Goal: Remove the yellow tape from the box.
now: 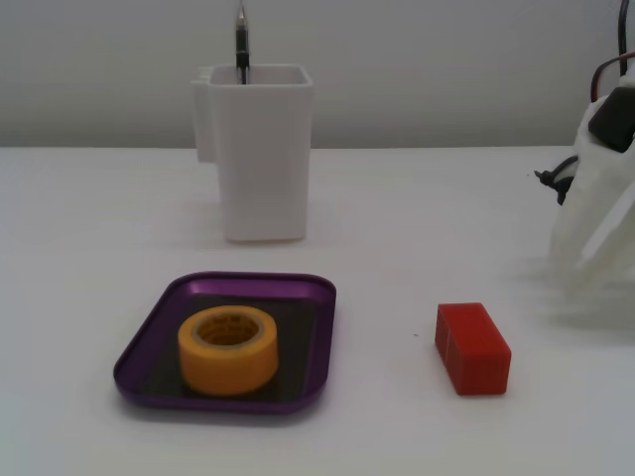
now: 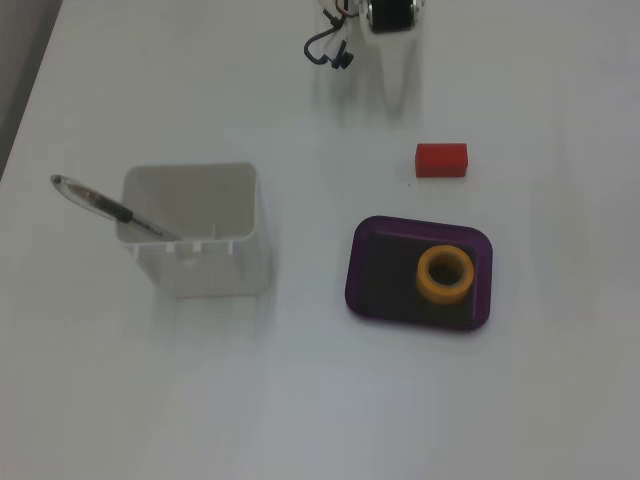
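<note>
white tabletop fills both fixed views, with a pale wall behind its far edge in a fixed view. the box, a shallow purple tray with a dark bottom, sits toward the near edge of the table in that same view. the yellow tape lies flat inside the box, hollow centre up, against the rim on the near side, so the task has not started.

behind the box stands a tall white container with a pen leaning in it. a red block rests on the bare table beside the box, between the box and the arm.

only part of the white arm shows at the table's edge, with dark cables trailing from it. the gripper's fingers are not clearly visible in either view, so i cannot tell whether it is parted or closed.

risks, as i judge them: the red block lies roughly on the path from arm to box, so a low reach could shove it into the tray. the roll is wide and smooth, so a grasp over its outside may slip; pinching one wall through the hollow looks safer. the tray is light and low-rimmed, and a descent that lands on its rim could tip or slide it.
</note>
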Robot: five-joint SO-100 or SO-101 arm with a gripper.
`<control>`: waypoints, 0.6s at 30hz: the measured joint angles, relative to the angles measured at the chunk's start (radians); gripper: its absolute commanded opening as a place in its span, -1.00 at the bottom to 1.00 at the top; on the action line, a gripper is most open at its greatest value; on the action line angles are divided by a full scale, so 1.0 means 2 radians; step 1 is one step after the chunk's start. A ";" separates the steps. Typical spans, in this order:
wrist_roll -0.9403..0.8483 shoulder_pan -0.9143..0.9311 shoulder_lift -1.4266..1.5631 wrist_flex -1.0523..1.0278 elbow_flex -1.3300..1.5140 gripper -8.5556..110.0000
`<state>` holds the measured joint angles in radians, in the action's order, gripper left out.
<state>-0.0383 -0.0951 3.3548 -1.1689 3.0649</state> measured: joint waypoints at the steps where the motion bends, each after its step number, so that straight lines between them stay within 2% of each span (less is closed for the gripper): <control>1: 0.000 0.000 0.000 0.000 0.000 -0.86; 14: -0.002 0.000 0.001 0.045 -0.002 -0.86; 18: -0.002 0.000 0.001 0.057 -0.074 -0.86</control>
<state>-0.0414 -0.0951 3.3563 -1.0554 2.9176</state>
